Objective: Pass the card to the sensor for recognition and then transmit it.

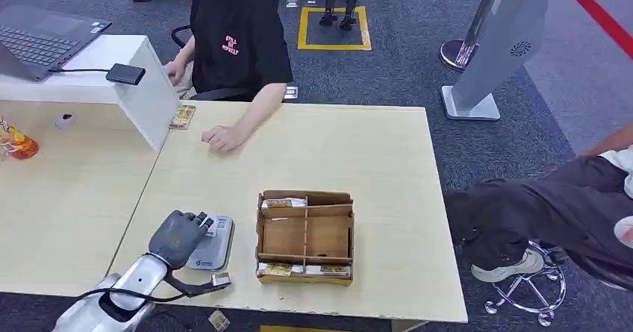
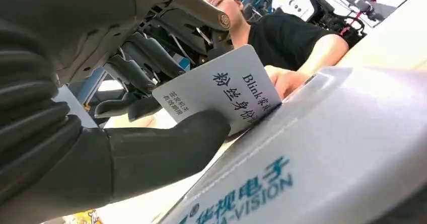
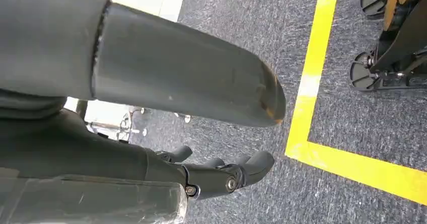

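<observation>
My left hand [image 1: 178, 236] sits at the table's near left, over the grey card sensor [image 1: 210, 251]. It pinches a white card [image 1: 218, 226] between thumb and fingers. In the left wrist view the card [image 2: 221, 90], printed with black characters, touches the sensor's [image 2: 322, 148] grey top with its lower edge, tilted; the thumb [image 2: 151, 153] presses its face. My right hand [image 3: 126, 158] hangs over dark carpet, holding nothing, its fingers loosely bent and its thumb apart.
A wooden divided box [image 1: 304, 236] with cards stands right of the sensor. A person in a black shirt [image 1: 239, 41] sits across the table [image 1: 373, 153], one hand [image 1: 220, 136] resting on it. Another seated person [image 1: 552, 213] is at the right. A laptop [image 1: 37, 41] sits on the raised white counter [image 1: 142, 86].
</observation>
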